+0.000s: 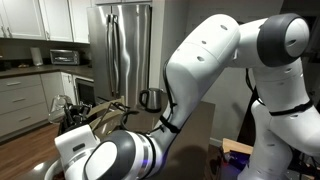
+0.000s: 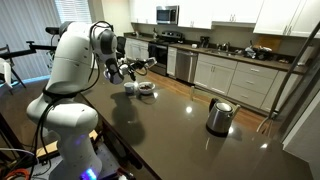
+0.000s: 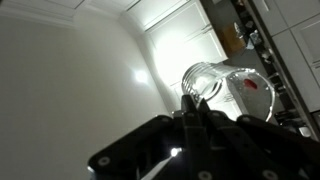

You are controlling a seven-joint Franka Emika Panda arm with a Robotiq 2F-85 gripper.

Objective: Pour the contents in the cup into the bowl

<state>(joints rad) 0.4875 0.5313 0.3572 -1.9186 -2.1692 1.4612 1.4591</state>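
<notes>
Cup (image 3: 215, 85), a small clear glass tumbler, is pinched by its near edge between the pressed-together fingers of the claw (image 3: 190, 108). It juts out past the fingertips and lies tipped on its side against white cabinets and the kitchen counter in the wrist view, so the pour looks to be under way. Whether anything is inside I cannot tell. In an exterior view the claw (image 2: 128, 69) hangs above the tabletop (image 2: 180, 130); the white bowl (image 2: 137, 90) sits below and slightly beyond it, and the steel kettle (image 2: 220, 115) is well apart. To pour well, keep the cup's mouth over the bowl's middle and roll the wrist slowly. Grip firmly, since smooth glass held at an edge may slip, and wait for the last bits to fall.
</notes>
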